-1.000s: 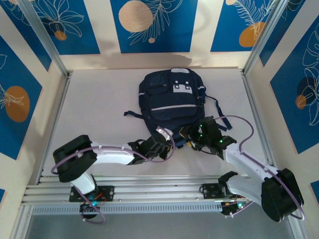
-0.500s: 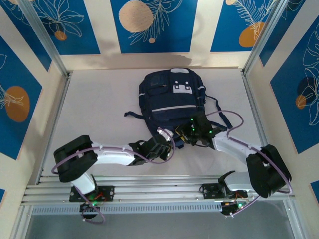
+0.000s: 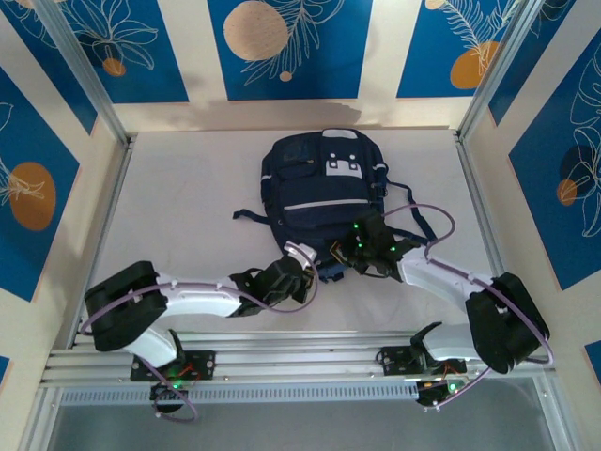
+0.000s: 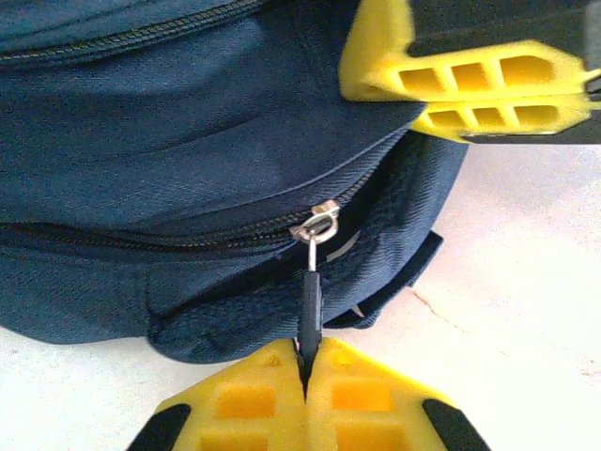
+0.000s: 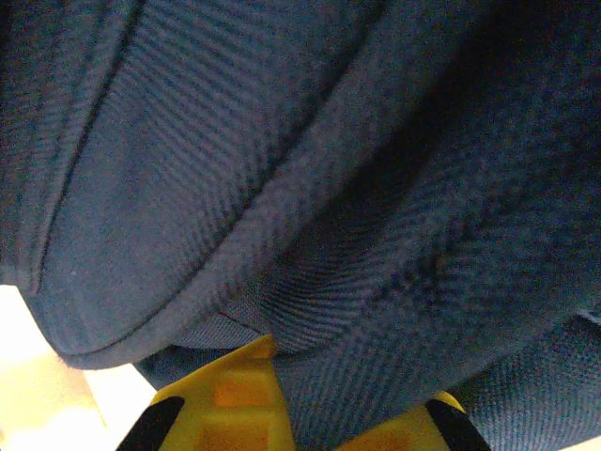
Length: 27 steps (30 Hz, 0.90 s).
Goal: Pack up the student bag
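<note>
Your right gripper has just come in to the near right corner of the bag and clamped. A second ago its jaws were spread beside that corner. Now they're pressed together on a fold of the navy fabric, just above the zipper end.

Your left gripper hasn't let go. It's still pinched tight on the zipper pull at the bag's near edge, with the pull hanging straight down from the slider into the jaws. The left arm has swung a little lower and further out from the bag.

The bag hasn't shifted. It lies flat on the bench, front pocket up and straps trailing off its right side.

What it means: you now likely have an anchor on the fabric plus a hold on the pull, so the zip can be drawn open. The track behind the slider looks parted, so I judge the opening has started. If the fabric pinch is shallow, the bag may drag along instead of unzipping.
</note>
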Each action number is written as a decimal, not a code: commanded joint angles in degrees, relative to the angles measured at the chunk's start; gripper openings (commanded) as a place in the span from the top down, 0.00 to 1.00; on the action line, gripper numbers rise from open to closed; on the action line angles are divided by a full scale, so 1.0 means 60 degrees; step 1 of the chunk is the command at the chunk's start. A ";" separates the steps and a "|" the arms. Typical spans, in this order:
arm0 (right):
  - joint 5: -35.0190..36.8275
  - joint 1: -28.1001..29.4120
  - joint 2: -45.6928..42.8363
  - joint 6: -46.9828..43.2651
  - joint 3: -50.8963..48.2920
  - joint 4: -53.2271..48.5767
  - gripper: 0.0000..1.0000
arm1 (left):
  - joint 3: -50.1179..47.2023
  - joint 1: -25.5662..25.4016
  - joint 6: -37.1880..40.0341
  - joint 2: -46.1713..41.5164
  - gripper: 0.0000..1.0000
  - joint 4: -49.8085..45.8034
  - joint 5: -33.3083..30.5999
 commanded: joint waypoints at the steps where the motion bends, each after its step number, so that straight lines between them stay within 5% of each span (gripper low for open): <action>1: 0.0503 0.0026 -0.0408 -0.0389 -0.0151 -0.0443 1.00 | -0.0331 0.0210 0.0211 -0.0374 1.00 -0.0383 -0.0154; 27: 0.0489 -0.0106 -0.1537 -0.1278 -0.0247 -0.1918 1.00 | -0.1388 0.1165 0.0198 -0.1553 1.00 -0.0764 -0.0152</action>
